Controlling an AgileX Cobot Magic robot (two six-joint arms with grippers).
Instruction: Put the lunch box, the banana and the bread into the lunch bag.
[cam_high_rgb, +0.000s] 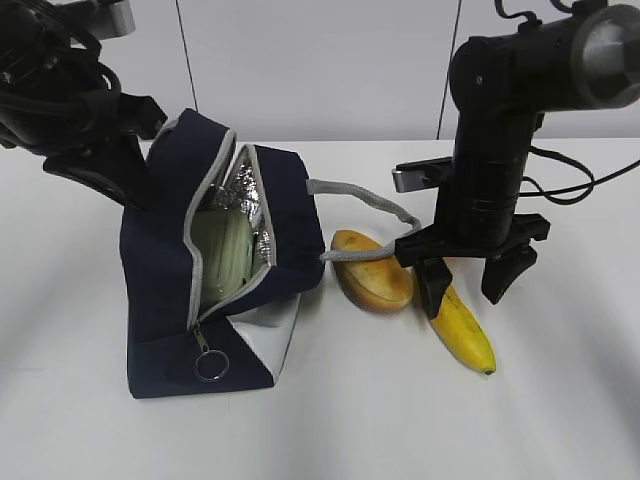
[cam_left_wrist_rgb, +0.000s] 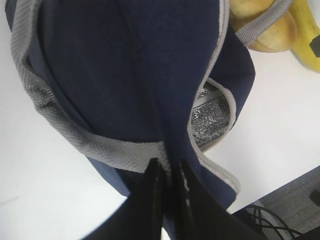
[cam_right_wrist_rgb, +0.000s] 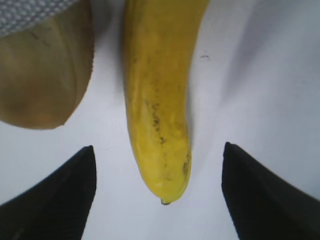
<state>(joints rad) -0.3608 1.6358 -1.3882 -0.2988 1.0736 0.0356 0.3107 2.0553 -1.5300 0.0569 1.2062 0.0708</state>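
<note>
1. On the white table (cam_high_rgb: 560, 420), left of centre, the lunch bag (cam_high_rgb: 165, 300) lies tipped with its zipper opening facing the camera: navy-blue fabric, grey zipper tape, a white lower panel, crinkled silver foil lining, and a metal ring pull (cam_high_rgb: 210, 366) at the low end of the zipper.
2. Inside the opening sits the lunch box (cam_high_rgb: 222, 255), pale sage-green and partly hidden by the flap.
3. At the bag's upper edge, the left gripper (cam_left_wrist_rgb: 169, 172) has its jaws pressed together on a fold of navy fabric beside the grey trim, as the left wrist view shows.
4. A grey strap handle (cam_high_rgb: 365, 205) trails right from the bag and rests over the bread (cam_high_rgb: 372, 272), a glossy orange-brown oval loaf with a lighter flat face, lying just beside the bag.
5. Right of the bread lies the banana (cam_high_rgb: 463, 330), long, yellow and lightly speckled brown, its tip pointing toward the camera; whether it touches the bread cannot be told.
6. Above the banana hangs the right gripper (cam_high_rgb: 468, 285), jaws spread wide, one finger on each side of the fruit, neither touching it in the right wrist view.
</note>
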